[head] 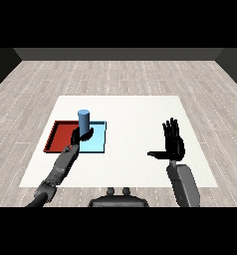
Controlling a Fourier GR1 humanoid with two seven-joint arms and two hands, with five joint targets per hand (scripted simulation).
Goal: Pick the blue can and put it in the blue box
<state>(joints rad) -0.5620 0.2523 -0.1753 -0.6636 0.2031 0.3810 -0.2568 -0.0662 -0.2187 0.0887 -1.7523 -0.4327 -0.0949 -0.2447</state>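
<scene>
A blue can (83, 120) stands upright over the light blue tray (97, 142), near its left side. My left hand (82, 135) is curled round the can's lower part, and the can's base is hidden by it. The red tray (59, 136) lies just left of the blue one, touching it. My right hand (173, 141) is held up over the right side of the table, fingers straight and thumb spread, holding nothing.
The white table (135, 114) spreads out around the two trays. Bare tabletop lies between the blue tray and my right hand. Wooden floor surrounds the table.
</scene>
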